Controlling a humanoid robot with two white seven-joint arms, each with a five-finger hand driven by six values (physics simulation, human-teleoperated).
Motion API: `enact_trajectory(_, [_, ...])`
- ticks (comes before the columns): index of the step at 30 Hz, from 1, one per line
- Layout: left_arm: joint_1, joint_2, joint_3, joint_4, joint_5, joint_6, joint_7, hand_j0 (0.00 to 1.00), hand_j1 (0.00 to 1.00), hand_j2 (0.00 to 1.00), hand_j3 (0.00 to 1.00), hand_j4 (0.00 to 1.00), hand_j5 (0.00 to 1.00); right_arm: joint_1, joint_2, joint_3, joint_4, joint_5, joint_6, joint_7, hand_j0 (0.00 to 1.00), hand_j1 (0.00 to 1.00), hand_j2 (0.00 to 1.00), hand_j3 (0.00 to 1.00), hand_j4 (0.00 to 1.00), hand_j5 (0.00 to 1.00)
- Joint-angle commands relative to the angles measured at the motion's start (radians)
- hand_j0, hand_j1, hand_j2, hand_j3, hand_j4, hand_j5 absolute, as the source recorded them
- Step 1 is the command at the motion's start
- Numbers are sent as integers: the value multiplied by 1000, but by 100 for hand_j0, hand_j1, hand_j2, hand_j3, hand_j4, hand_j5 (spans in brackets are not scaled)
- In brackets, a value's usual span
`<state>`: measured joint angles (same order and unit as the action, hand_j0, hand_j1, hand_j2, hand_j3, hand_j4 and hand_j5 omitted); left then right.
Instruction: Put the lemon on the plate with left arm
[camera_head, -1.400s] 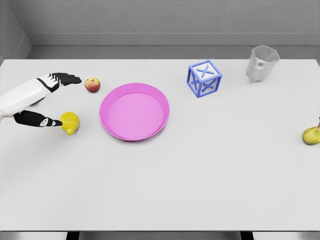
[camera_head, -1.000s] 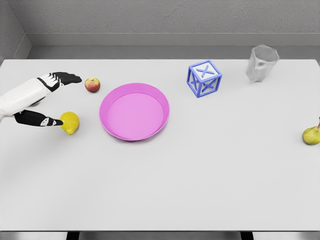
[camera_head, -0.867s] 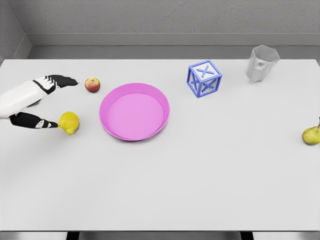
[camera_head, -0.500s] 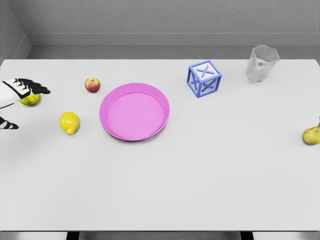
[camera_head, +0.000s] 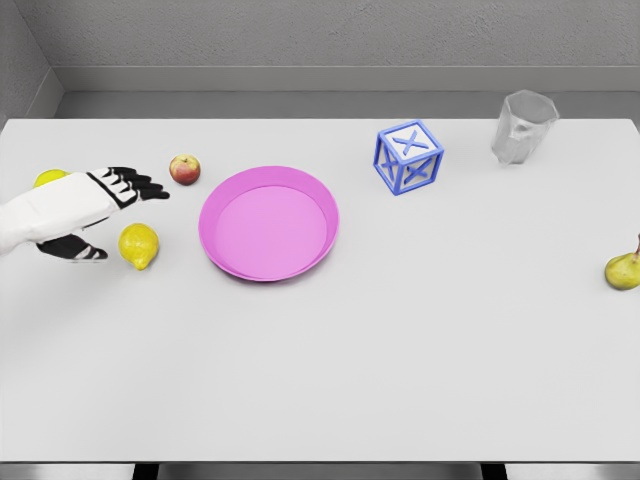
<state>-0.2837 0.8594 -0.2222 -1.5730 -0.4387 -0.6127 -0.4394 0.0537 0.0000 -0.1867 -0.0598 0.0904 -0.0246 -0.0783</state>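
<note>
The yellow lemon lies on the white table, left of the pink plate, which has nothing in it. My left hand comes in from the left edge, open, holding nothing. Its black fingers stretch out above the lemon and point toward the plate. The thumb lies just left of the lemon, a small gap away. The right arm is out of view.
A small red apple sits up-left of the plate. A yellow-green fruit peeks out behind my left forearm. At the back right stand a blue open-frame cube and a clear glass. A pear lies at the right edge.
My left hand drew back to the left edge, away from the lemon, then came back right, so that it now sits beside the lemon again. The lemon stayed in place.
</note>
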Motion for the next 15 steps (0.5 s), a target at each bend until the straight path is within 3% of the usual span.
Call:
enact_trajectory(1, [-5,-11,-37,2,-15,2,-13,100,100,100,100,100,100,0,0,1,0,0,0,0,100,100,100,100,100,100])
enact_trajectory(7, [-43,36,-128,-1,-41,2,-13,100,100,100,100,100,100,0,0,0,0,0,0,0,100,100,100,100,100,100])
enact_trajectory(10, [-55,115,-131,-21,-49,2,-73,100,100,100,100,100,100,0,0,1,0,0,0,0,100,100,100,100,100,100])
enact_trajectory(12, [-75,119,-131,-19,-63,2,-128,100,100,100,100,100,100,0,0,0,0,0,0,0,100,100,100,100,100,100])
enact_trajectory(15, [-86,118,-131,-16,-75,2,-134,100,100,100,100,100,100,0,0,0,0,0,0,0,100,100,100,100,100,100])
